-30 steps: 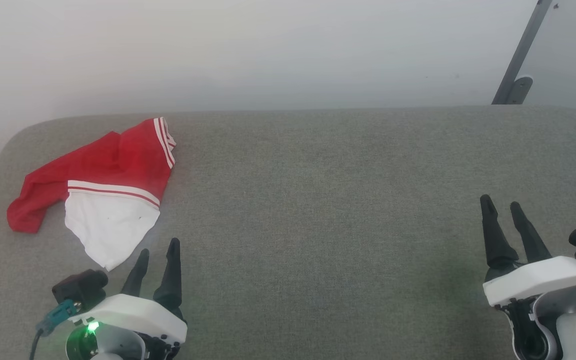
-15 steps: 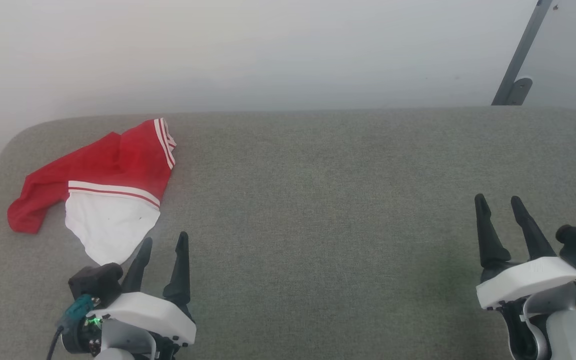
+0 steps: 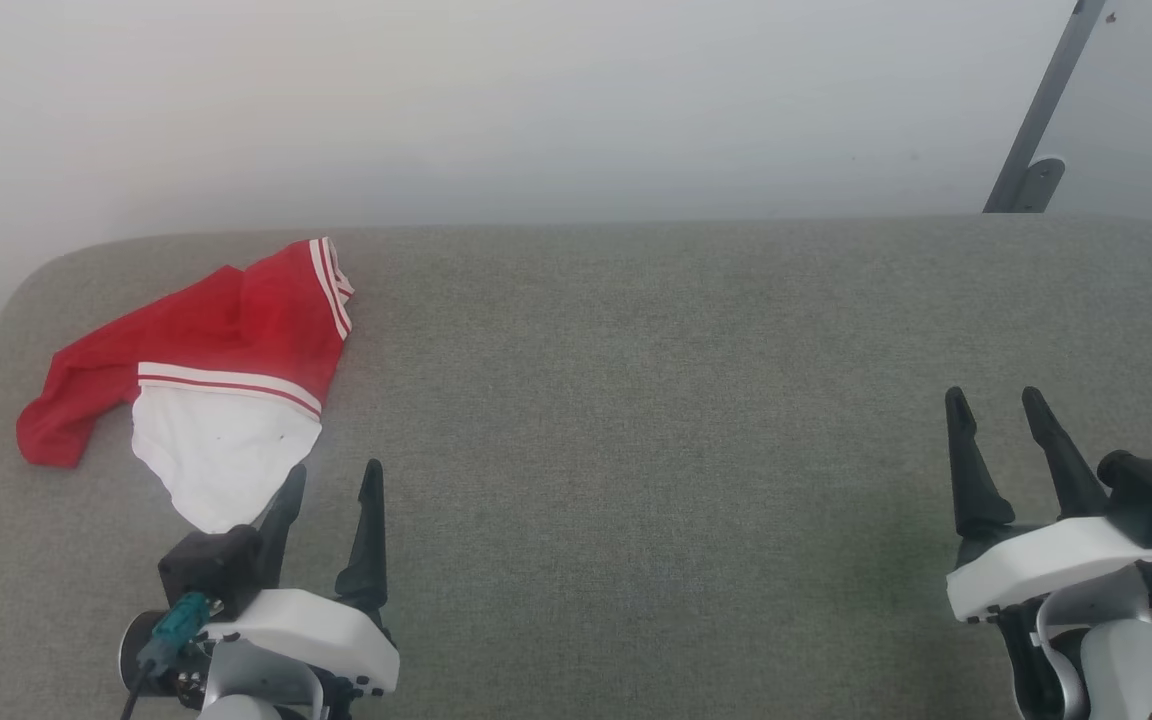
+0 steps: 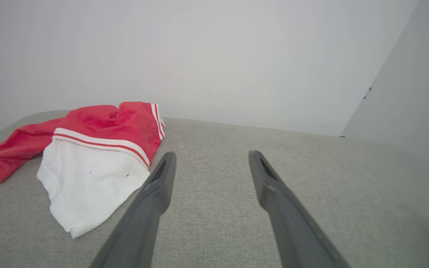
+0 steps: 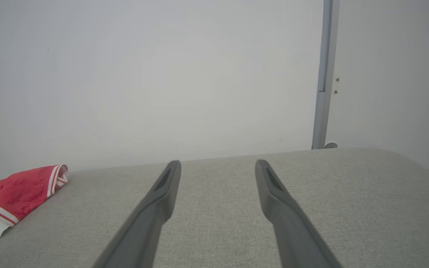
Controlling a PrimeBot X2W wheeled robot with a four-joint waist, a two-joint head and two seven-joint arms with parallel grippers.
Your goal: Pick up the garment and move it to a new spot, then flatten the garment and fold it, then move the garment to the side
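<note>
Plainly the pickup step is in hand: the small crumpled red-and-white thin-fabric garment [image 3: 206, 380] lies far left on the grey upholstered surface [image 3: 636, 420], just beside the left gripper [image 3: 334, 470], whose fingers are spread and empty; the right gripper [image 3: 993, 395], also spread, is well apart. Next, I judge: reach forward, pinch cloth

Three cameras, one padded surface [image 3: 636, 400]
Head looks down; wrist cameras skim low toward the wall [image 4: 214, 56], sharing the garment [image 3: 236, 330] between eight and nine o'clock, the right apparently farther.
</note>
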